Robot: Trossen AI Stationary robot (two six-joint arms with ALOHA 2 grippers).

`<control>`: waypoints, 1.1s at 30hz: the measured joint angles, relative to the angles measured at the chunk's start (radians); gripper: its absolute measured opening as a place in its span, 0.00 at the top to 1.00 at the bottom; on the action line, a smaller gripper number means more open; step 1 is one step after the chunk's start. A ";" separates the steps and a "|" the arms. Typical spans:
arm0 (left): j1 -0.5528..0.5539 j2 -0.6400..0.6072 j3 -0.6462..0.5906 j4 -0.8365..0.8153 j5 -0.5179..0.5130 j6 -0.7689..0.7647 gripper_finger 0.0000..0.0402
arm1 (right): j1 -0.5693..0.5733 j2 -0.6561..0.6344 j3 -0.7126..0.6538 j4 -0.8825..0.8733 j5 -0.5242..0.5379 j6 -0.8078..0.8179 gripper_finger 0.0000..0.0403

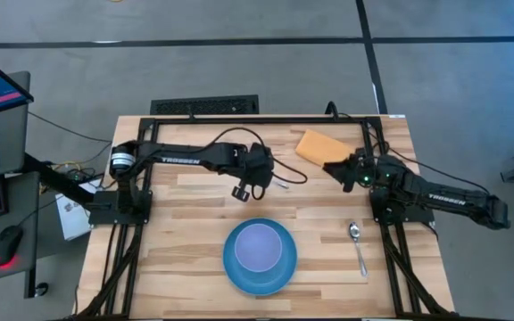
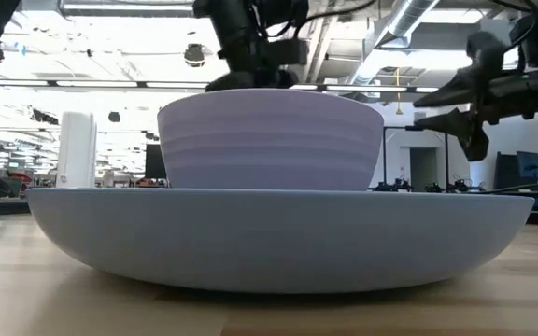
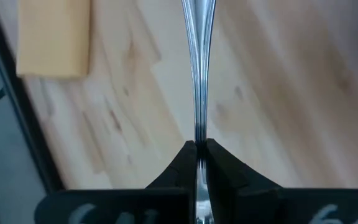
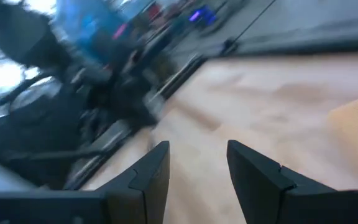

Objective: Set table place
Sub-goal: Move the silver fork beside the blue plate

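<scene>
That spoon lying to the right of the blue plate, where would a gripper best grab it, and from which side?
Probably the thin handle, from straight above. The spoon lies flat on the table, so fingers could only close across the narrow handle, clear of its wider bowl. The open right gripper is the nearer one.

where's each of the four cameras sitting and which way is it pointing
High view: above, looking straight down on the table; both arms show, left gripper holding a utensil, right gripper at the orange pad.
Low view: at tabletop height, facing the bowl on the plate; arms hang above.
Left wrist view: on the left arm, looking down at the planks; its fingers clamp the utensil.
Right wrist view: on the right arm, looking across the table; open fingers show.
High and low views share the bowl and plate.
</scene>
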 joint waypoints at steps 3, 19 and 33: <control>-0.009 0.000 0.020 -0.019 0.032 0.006 1.00 | 0.035 0.025 0.000 0.001 -0.042 0.004 0.52; -0.010 -0.001 0.038 -0.040 0.082 -0.094 1.00 | 0.302 0.339 0.072 0.311 0.260 -0.648 0.38; 0.009 -0.001 0.038 -0.024 0.000 -0.177 1.00 | 0.402 0.827 0.383 0.314 0.348 -0.790 0.38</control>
